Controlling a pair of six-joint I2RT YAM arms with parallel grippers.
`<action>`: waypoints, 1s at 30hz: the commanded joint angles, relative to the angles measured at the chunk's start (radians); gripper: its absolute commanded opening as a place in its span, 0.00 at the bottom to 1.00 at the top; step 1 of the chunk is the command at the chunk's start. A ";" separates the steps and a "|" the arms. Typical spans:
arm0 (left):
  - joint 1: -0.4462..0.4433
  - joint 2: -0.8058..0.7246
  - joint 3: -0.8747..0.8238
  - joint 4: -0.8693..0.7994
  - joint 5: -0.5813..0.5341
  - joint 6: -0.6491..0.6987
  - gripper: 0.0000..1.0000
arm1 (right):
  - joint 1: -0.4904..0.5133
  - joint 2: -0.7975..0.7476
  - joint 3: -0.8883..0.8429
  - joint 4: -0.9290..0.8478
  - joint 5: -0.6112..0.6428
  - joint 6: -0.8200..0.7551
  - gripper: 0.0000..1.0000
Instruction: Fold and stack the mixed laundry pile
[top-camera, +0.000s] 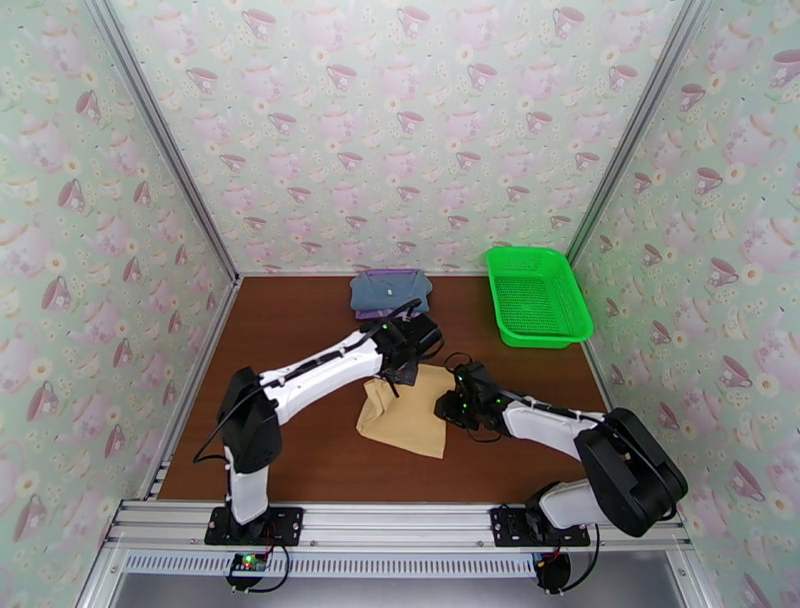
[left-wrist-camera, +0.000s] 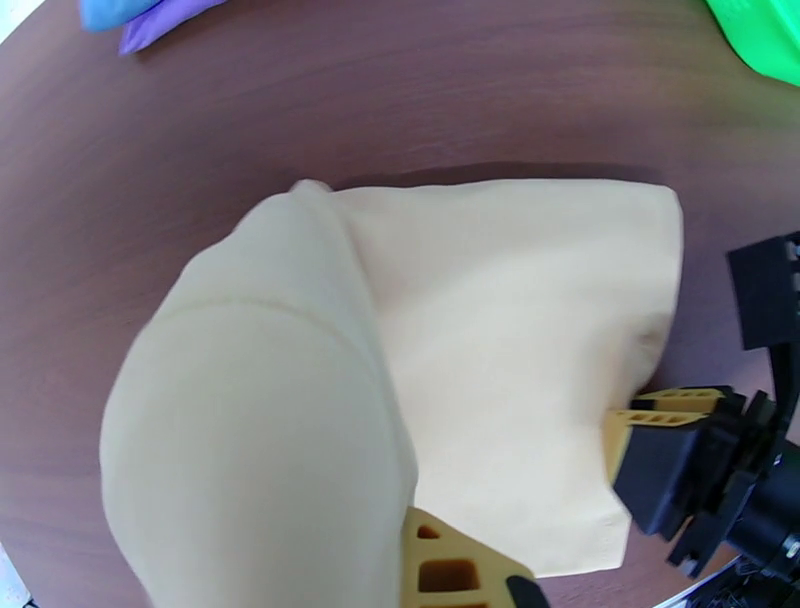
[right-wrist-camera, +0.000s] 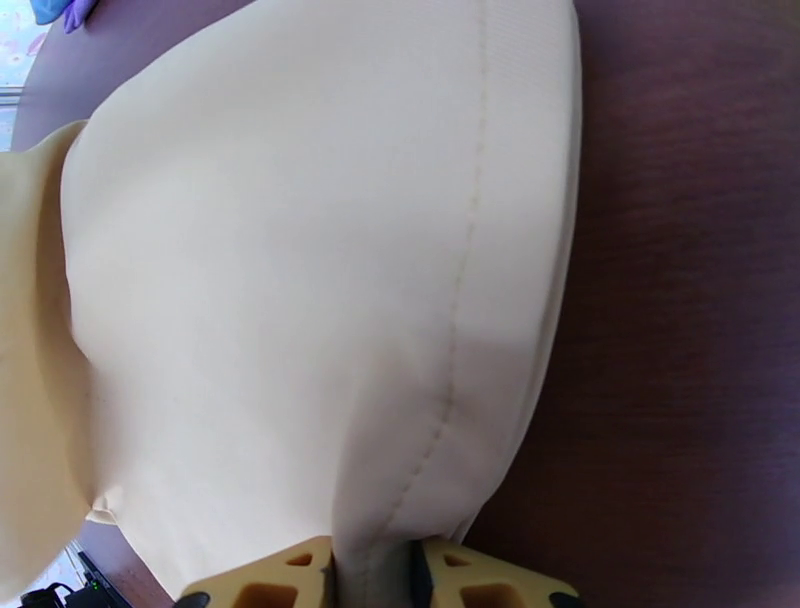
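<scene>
Bright, even lighting. In my left wrist view the tan-yellow garment (left-wrist-camera: 520, 330) cast a soft shadow along its far edge; its nearest fold blurred.

The brown table (top-camera: 290, 330) lies bare left of the tan-yellow garment (top-camera: 405, 425), while farther back the left arm (top-camera: 320, 372), the folded blue-grey and lilac stack (top-camera: 390, 292) and the green mesh basket (top-camera: 535, 295) stand in the way.

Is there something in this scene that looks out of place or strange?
Nothing is damaged or spilled. The tan garment is only half folded and bunched, one edge lifted by the left gripper, another pinched by the right gripper. The blue-grey garment lies neatly on the purple garment.
</scene>
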 joint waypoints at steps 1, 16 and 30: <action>-0.027 0.056 0.054 -0.011 0.026 -0.017 0.00 | 0.000 0.013 -0.048 -0.059 0.029 0.012 0.29; -0.061 0.194 0.049 0.145 0.199 -0.063 0.08 | 0.000 0.022 -0.034 -0.071 0.035 0.004 0.31; -0.060 0.029 0.138 0.193 0.318 -0.003 0.68 | 0.000 -0.127 -0.026 -0.296 0.139 -0.061 0.62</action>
